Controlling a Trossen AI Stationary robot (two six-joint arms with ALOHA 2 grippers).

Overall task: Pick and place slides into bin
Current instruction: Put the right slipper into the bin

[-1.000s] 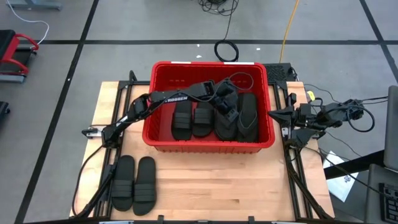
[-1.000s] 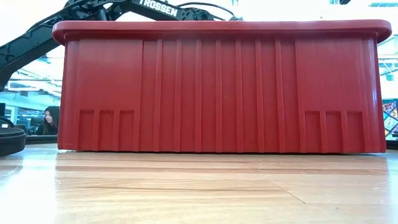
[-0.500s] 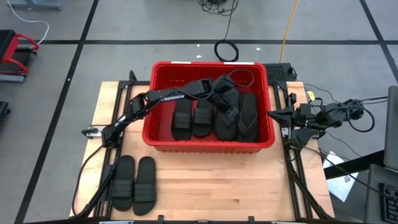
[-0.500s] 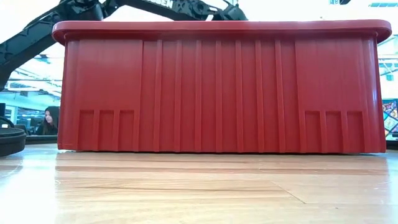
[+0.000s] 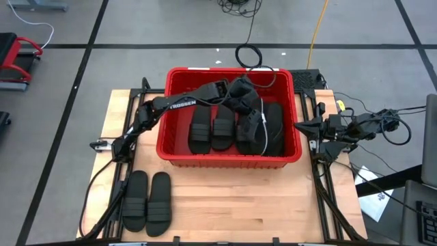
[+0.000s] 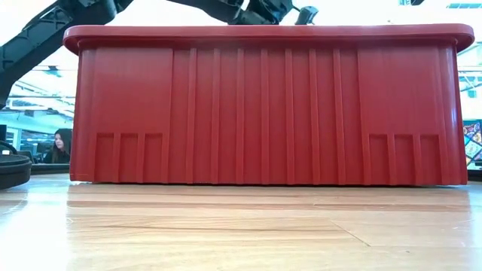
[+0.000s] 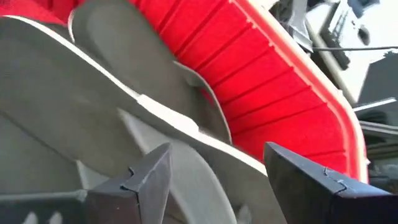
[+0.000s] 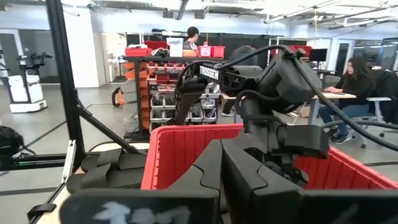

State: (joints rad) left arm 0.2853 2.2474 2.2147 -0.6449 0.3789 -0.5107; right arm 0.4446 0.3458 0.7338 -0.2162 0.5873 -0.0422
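The left claw [image 5: 251, 115] is lifting away from the slides [image 5: 235, 130] in the bin [image 5: 176, 147] at the desk's far edge, fingers spread and empty; two slides [image 5: 147, 200] are waiting near the near-left corner. The right claw [image 5: 304, 126], clenched, is idling at the right edge.

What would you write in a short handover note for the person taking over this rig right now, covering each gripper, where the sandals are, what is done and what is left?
Left gripper: over the large red rectangular plastic bin, fingers open, holding nothing, just above the sandals inside.
Right gripper: waiting outside the bin's right wall, fingers shut, empty.
In the bin: black rubber sandals side by side, two ribbed-strap slides on the left and more sandals on the right; the exact count is hidden under the arm.
Still on the wooden table: a pair of black ribbed-strap slides at front left.
Left: pick those two up and place them in the bin.
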